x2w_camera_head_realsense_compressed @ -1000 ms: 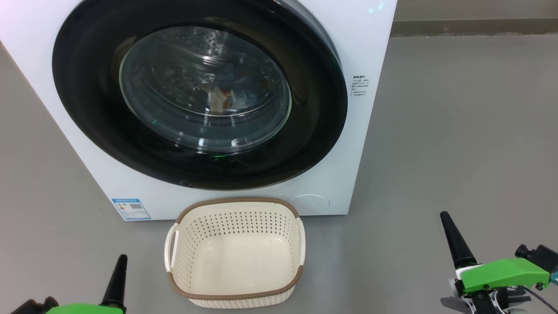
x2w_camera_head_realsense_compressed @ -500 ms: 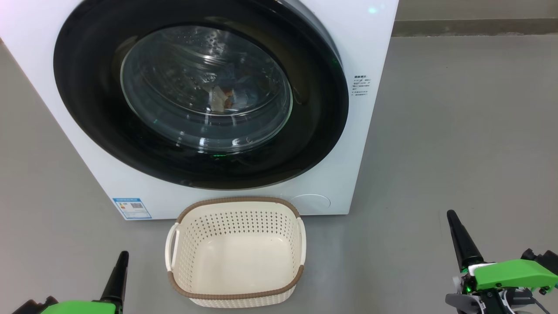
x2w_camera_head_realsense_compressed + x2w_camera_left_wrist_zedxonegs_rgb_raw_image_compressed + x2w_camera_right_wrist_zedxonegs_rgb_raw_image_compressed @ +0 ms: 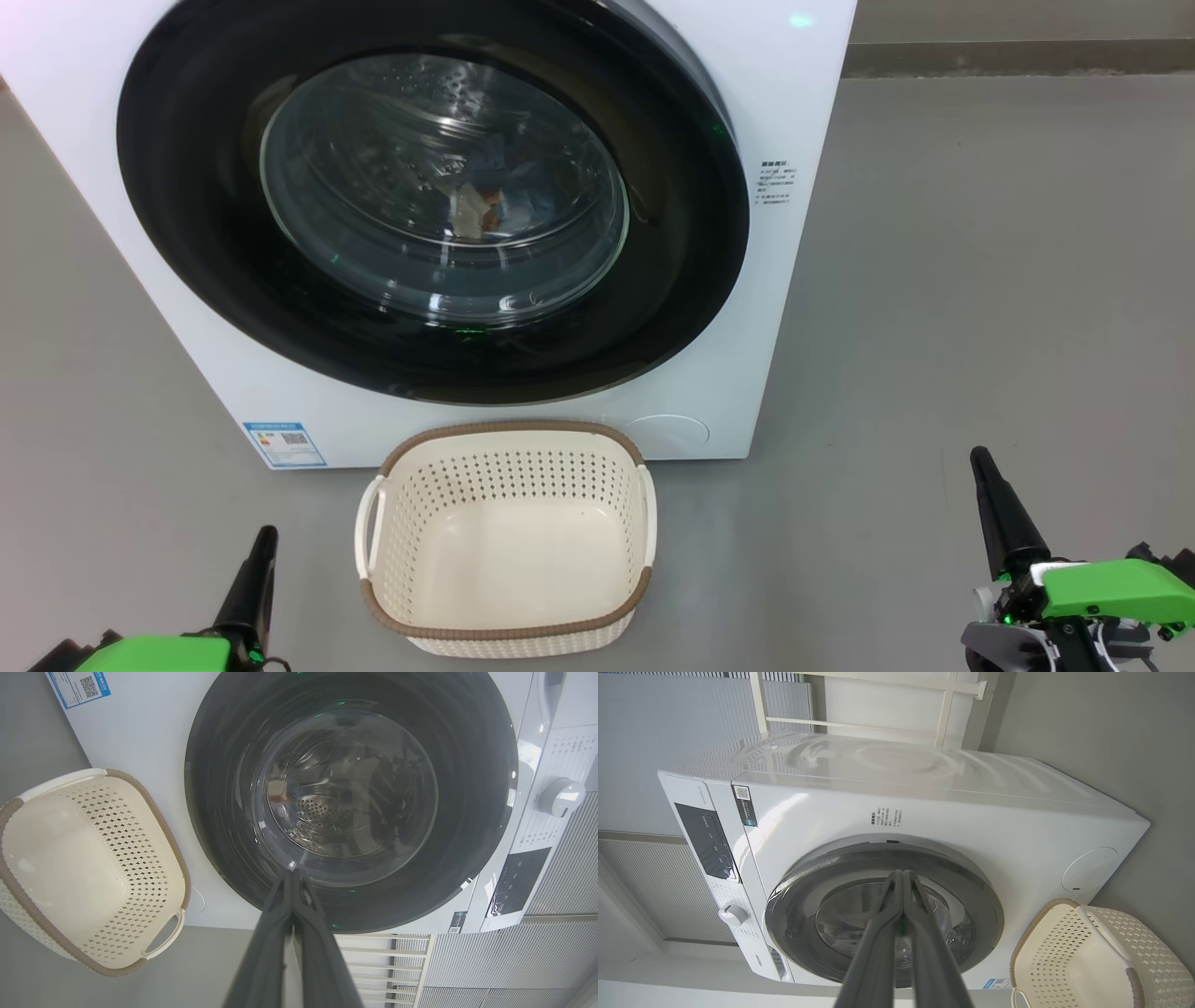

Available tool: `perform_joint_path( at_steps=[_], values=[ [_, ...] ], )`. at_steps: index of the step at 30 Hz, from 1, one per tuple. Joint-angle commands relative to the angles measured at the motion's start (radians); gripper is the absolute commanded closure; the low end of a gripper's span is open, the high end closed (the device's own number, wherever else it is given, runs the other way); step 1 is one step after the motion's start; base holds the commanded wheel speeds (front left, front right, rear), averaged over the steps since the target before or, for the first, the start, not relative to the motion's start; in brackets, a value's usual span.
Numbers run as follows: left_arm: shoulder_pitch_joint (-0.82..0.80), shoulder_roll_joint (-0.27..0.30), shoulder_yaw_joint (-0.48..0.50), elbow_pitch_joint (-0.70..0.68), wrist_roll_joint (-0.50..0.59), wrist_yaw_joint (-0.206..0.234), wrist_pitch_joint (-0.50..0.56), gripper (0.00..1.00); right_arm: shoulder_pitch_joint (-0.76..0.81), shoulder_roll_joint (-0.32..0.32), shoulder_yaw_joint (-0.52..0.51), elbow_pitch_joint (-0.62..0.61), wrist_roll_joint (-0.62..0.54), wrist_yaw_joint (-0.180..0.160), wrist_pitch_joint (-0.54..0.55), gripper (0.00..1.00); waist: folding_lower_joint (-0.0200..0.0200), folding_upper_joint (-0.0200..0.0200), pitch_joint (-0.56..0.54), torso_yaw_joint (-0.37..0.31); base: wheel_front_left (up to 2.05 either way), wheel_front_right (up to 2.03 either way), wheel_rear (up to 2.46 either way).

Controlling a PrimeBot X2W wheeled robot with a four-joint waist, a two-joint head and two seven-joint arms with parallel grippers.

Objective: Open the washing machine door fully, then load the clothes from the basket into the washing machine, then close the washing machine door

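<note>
The big white box-shaped front-loading washing machine [image 3: 794, 112] stands on the grey floor [image 3: 980, 280], and its large round door [image 3: 187, 233], a wide glossy black ring around a bulging clear glass window, lies shut against the front. Through the glass I can make out the light blue fabric clothes [image 3: 504, 191] down in the steel drum (a scrap of orange-brown print shows, though reflections blur the rest). The small cream-white perforated plastic basket [image 3: 509, 434] with the brown woven-look rim sits on the floor just in front of the machine, below the door, its bare bottom showing. A small blue label sticker [image 3: 283, 444] marks the machine's lower corner, near the basket.

The left gripper [image 3: 266, 537] hangs low beside the basket, well short of the door, its two dark fingers pressed together on nothing. The right gripper [image 3: 982, 462] is out over bare floor, well apart from the machine, its fingers likewise closed tip to tip and holding nothing.
</note>
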Motion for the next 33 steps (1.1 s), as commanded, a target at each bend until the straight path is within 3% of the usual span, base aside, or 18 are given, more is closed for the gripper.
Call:
perform_joint_path(
  at_steps=[1, 33],
  values=[
    [-0.046, 0.01, 0.037, -0.016, -0.032, -0.001, 0.011, 1.0, 0.0, 0.002, 0.013, -0.032, 0.03, -0.001, 0.013, 1.0, 0.0, 0.0, 0.0, 0.0, 0.0, 0.0, 0.0],
    [-0.051, 0.006, 0.044, -0.013, -0.068, -0.002, 0.024, 1.0, 0.003, 0.008, 0.0, -0.034, 0.067, -0.001, 0.026, 1.0, 0.0, 0.0, 0.0, 0.001, 0.0, 0.0, 0.0]
  ],
)
